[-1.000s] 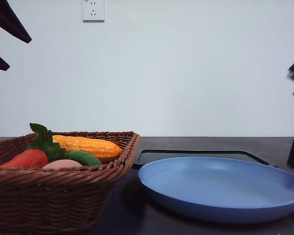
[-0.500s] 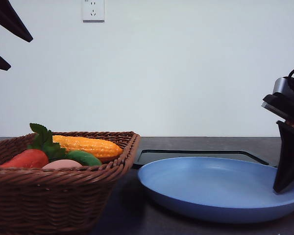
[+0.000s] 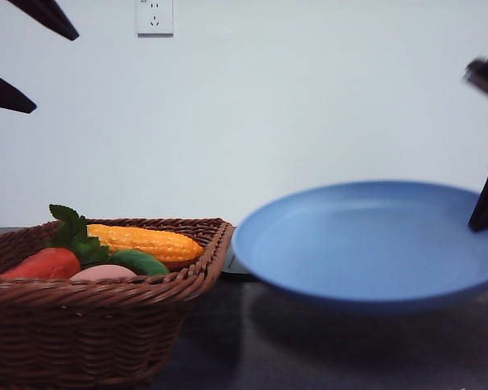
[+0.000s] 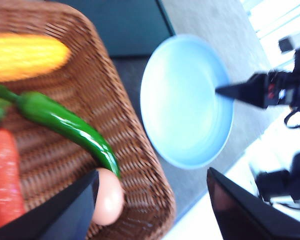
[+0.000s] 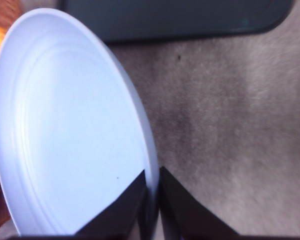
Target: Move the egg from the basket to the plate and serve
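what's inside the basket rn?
In the basket: corn, green pepper, red leafy vegetable, and the egg, partly covered by a left gripper finger. The floor beneath them is hidden.

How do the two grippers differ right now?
The right gripper has its jaws shut on the plate rim, holding it off the table; the left gripper has its jaws wide open, empty. The left is above the basket, near the egg; the right is beside it.
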